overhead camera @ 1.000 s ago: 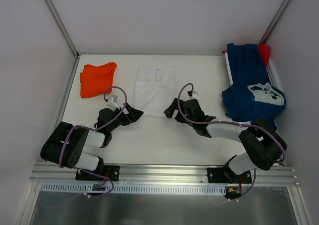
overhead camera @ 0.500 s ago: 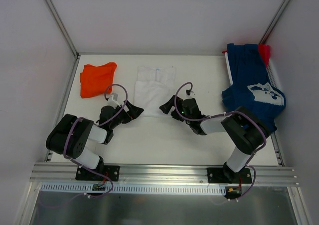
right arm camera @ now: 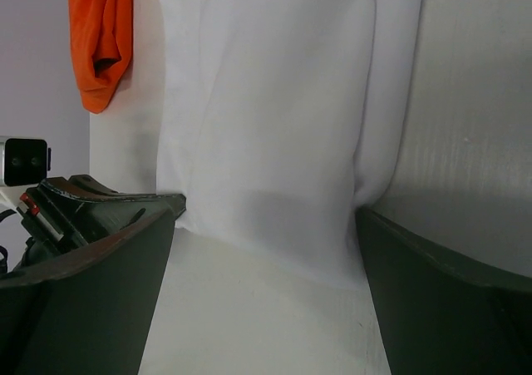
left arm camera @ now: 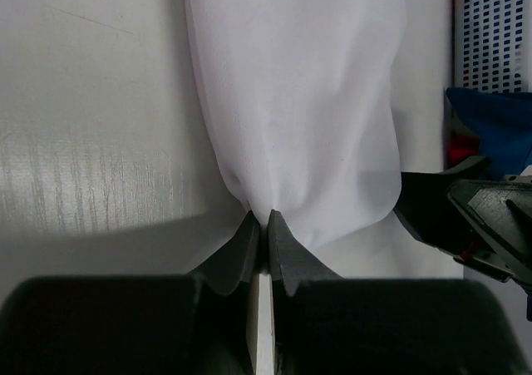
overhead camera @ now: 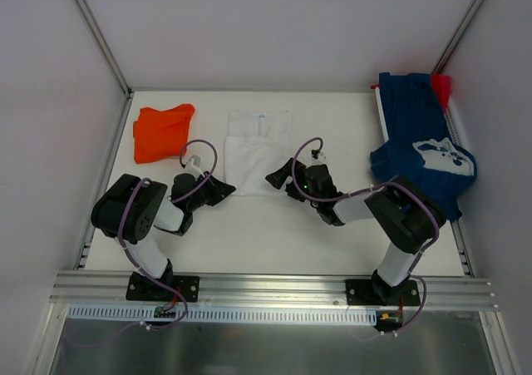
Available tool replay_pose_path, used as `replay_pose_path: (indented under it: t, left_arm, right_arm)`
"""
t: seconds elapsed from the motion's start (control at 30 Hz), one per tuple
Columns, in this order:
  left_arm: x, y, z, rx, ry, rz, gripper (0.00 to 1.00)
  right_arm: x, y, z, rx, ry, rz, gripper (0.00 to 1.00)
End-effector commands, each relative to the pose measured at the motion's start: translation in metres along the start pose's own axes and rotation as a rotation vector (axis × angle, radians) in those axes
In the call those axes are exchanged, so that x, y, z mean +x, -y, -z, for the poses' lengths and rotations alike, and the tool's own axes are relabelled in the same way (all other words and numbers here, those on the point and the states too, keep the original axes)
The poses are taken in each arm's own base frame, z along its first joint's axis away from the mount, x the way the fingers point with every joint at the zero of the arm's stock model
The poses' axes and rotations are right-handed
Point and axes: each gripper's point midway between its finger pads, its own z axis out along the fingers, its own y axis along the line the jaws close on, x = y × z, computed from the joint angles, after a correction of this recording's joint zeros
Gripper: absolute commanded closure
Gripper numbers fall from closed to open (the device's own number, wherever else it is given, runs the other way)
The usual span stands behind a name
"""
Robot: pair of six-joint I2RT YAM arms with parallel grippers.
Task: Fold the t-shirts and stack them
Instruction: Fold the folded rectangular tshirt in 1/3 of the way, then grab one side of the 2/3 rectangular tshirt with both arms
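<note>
The left claw (left arm camera: 266, 219) is pinched fully shut on the near edge of the white t-shirt (left arm camera: 299, 101), and the cloth gathers into small creases where the two dark fingertips meet. From above, this left claw (overhead camera: 226, 190) sits low at the shirt's near left corner.

The right claw (right arm camera: 266, 225) stands wide open and holds nothing. Its two dark fingers are spread to either side of the near edge of the white t-shirt (right arm camera: 266, 101). From above, the right claw (overhead camera: 278, 180) is at the shirt's near right corner, facing the left one across the cloth.

The white t-shirt (overhead camera: 258, 146) lies flat in the middle of the pale surface (overhead camera: 274, 234), partly folded, its collar toward the far side. A tiny blue mark sits at the collar, too small to read.

The orange t-shirt (overhead camera: 162, 131) lies bunched at the far left of the surface, apart from the white one; the right wrist view also catches it (right arm camera: 100, 34).

The navy blue t-shirt (overhead camera: 420, 138) is heaped at the far right, with a white print on its front whose shapes cannot be read as words. A small red cloth (overhead camera: 441, 86) peeks out at its far corner.
</note>
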Motion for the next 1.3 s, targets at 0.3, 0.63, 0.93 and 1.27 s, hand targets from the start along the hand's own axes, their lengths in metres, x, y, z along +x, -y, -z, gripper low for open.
replay_pose_path:
  t: [0.3,0.63,0.93,1.27]
  left_arm:
    - [-0.003,0.019,0.013,0.082,0.004,-0.022,1.00]
    - [0.020,0.034,0.068,0.122,-0.027,0.006,1.00]
    - [-0.007,0.077,0.134,0.139,0.147,-0.165,1.00]
    - [-0.013,0.083,0.125,0.097,0.091,-0.175,1.00]
  right_arm:
    - [0.032,0.033,0.024,0.021,-0.072,-0.044,1.00]
    - [0.043,0.026,0.073,0.054,-0.048,0.014,0.99]
    - [0.031,-0.016,0.135,0.095,0.066,0.173,1.00]
    - [0.009,-0.042,0.127,0.159,0.119,0.306,0.99]
